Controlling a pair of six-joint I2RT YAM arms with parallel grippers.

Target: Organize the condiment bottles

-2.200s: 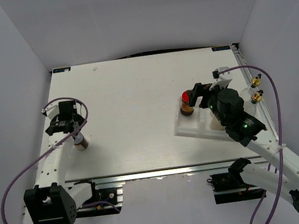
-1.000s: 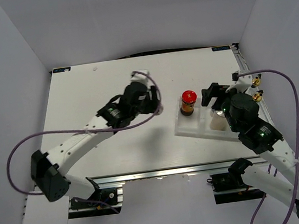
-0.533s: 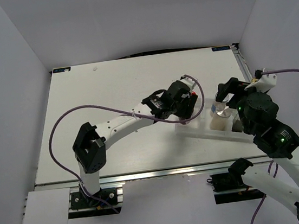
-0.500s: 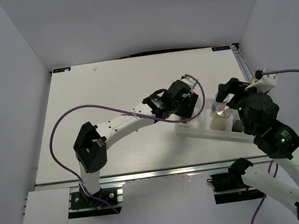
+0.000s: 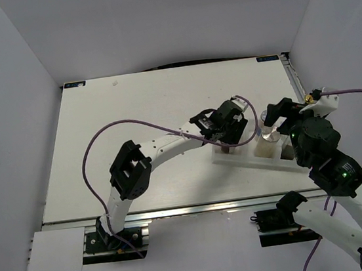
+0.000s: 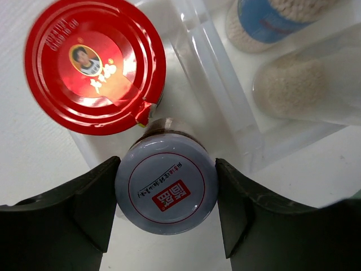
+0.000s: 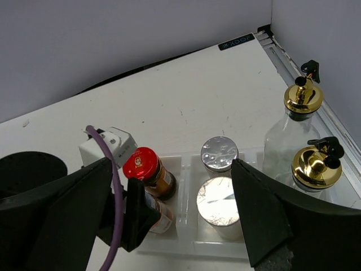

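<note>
My left gripper (image 6: 166,195) is shut on the tiny grey-lidded jar (image 6: 166,191), its fingers pressing both sides of the lid. The jar (image 7: 162,213) is down in the white tray's (image 7: 186,246) front-left compartment, just in front of the red-lidded brown jar (image 7: 145,165); whether it rests on the floor I cannot tell. Two silver-lidded shakers (image 7: 220,152) (image 7: 220,199) stand in the compartments to the right. Two gold-stoppered glass bottles (image 7: 303,99) (image 7: 316,166) stand in the tray on the right. My right gripper (image 7: 171,169) hangs open above the tray, holding nothing.
The left arm (image 5: 169,147) stretches across the table's middle to the tray (image 5: 246,158). The bottles (image 5: 308,98) stand close to the table's right edge and the side wall. Purple cables loop from both arms.
The left gripper has carried the grey-lidded jar rightward from the table's left side to the tray beside the red-lidded jar. The right gripper has drifted slightly right, still open.
</note>
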